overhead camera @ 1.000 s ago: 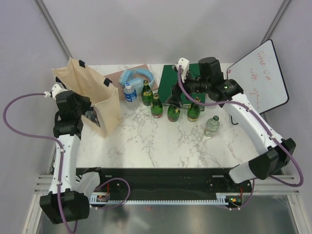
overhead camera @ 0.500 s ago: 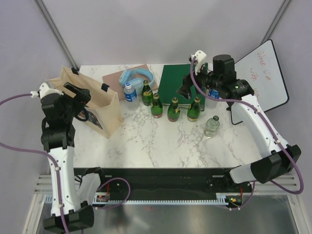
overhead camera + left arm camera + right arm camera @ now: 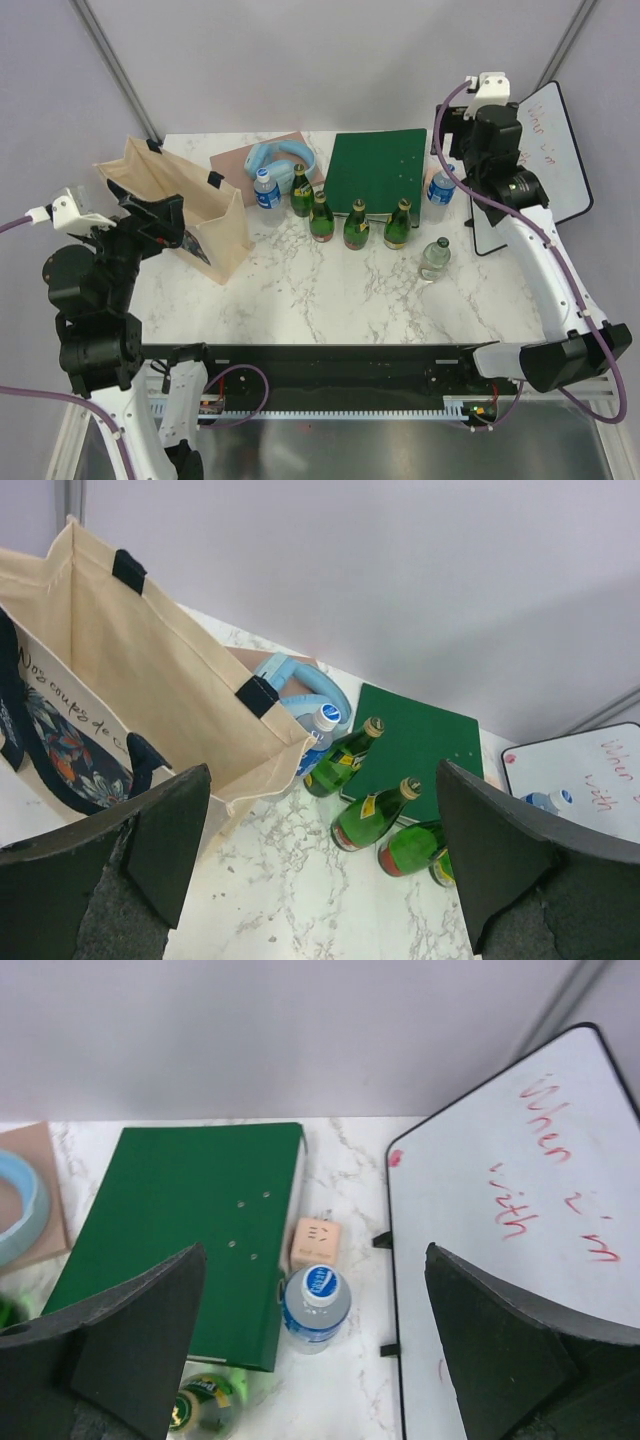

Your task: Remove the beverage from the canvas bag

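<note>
The beige canvas bag (image 3: 190, 205) with navy handles stands at the table's left, its mouth open (image 3: 140, 670). Only cloth shows inside; its bottom is hidden. Several green glass bottles (image 3: 356, 224) stand in a row mid-table (image 3: 368, 818), with a small clear bottle (image 3: 435, 259) to their right. My left gripper (image 3: 158, 215) hovers open and empty just left of the bag, its jaws wide apart (image 3: 320, 810). My right gripper (image 3: 457, 128) is raised high at the back right, open and empty, above a water bottle (image 3: 316, 1305).
A green binder (image 3: 375, 165) lies behind the bottles. A whiteboard (image 3: 540, 160) leans at the right edge. Blue headphones (image 3: 280, 155) rest on a brown pad beside another water bottle (image 3: 266, 189). A small peach cube (image 3: 316, 1240) sits by the binder.
My left gripper opened and drew back left and upward from the bag. My right arm lifted away from the green bottles toward the back right, still open.
</note>
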Action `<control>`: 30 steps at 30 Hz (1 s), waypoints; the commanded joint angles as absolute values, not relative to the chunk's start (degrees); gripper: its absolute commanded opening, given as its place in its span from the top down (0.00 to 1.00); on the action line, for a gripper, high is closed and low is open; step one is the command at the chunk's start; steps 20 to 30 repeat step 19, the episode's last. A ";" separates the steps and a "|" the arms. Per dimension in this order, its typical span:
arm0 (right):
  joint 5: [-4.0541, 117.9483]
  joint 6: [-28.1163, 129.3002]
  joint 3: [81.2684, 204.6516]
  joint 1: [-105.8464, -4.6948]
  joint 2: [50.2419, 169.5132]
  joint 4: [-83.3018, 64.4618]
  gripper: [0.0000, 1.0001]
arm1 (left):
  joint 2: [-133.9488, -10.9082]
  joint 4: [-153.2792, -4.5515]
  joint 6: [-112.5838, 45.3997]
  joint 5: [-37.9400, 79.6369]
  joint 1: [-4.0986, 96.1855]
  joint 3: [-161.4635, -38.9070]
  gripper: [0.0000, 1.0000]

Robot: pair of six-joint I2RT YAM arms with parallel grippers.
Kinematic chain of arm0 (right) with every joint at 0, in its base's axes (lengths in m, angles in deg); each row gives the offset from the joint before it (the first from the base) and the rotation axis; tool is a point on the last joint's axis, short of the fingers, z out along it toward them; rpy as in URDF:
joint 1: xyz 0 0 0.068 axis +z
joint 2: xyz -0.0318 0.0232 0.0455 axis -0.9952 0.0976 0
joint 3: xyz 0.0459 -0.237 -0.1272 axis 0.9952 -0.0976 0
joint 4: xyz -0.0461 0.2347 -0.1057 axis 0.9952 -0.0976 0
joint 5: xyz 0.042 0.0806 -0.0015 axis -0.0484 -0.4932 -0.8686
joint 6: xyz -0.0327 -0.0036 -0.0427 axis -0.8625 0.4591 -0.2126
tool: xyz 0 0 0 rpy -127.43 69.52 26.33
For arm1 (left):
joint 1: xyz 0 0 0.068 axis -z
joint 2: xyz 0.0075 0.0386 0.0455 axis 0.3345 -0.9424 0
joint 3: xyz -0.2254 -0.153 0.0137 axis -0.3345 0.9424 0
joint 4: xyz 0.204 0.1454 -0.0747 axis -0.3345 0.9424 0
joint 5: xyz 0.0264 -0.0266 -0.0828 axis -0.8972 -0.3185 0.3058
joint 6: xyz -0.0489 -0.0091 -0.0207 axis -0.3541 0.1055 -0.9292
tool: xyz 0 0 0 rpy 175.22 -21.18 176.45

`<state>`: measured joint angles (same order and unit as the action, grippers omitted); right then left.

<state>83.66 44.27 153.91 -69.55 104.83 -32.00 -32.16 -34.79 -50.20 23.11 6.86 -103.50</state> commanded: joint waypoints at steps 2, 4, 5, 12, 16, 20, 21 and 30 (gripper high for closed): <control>92.01 44.30 154.95 -70.07 101.75 -27.90 0.02 | -29.63 -39.80 -44.43 27.61 6.62 -106.41 0.00; 92.18 41.85 154.95 -70.07 100.52 -27.37 0.02 | -28.40 -43.65 -43.90 27.62 6.62 -107.11 0.00; 92.27 41.50 154.95 -70.07 100.08 -26.85 0.02 | -27.88 -44.98 -43.72 27.36 6.62 -107.29 0.00; 91.39 42.11 152.49 -70.07 96.22 -26.23 0.02 | -24.44 -53.96 -41.26 25.16 6.62 -105.01 0.00; 92.10 41.85 152.14 -70.25 95.68 -26.14 0.02 | -24.53 -53.96 -40.56 25.51 6.54 -104.48 0.00; 90.44 41.50 152.23 -70.51 95.51 -26.14 0.02 | -24.09 -53.96 -39.77 25.33 6.62 -103.78 0.00; 90.44 41.50 152.23 -70.51 95.51 -26.14 0.02 | -24.09 -53.96 -39.77 25.33 6.62 -103.78 0.00; 90.44 41.50 152.23 -70.51 95.51 -26.14 0.02 | -24.09 -53.96 -39.77 25.33 6.62 -103.78 0.00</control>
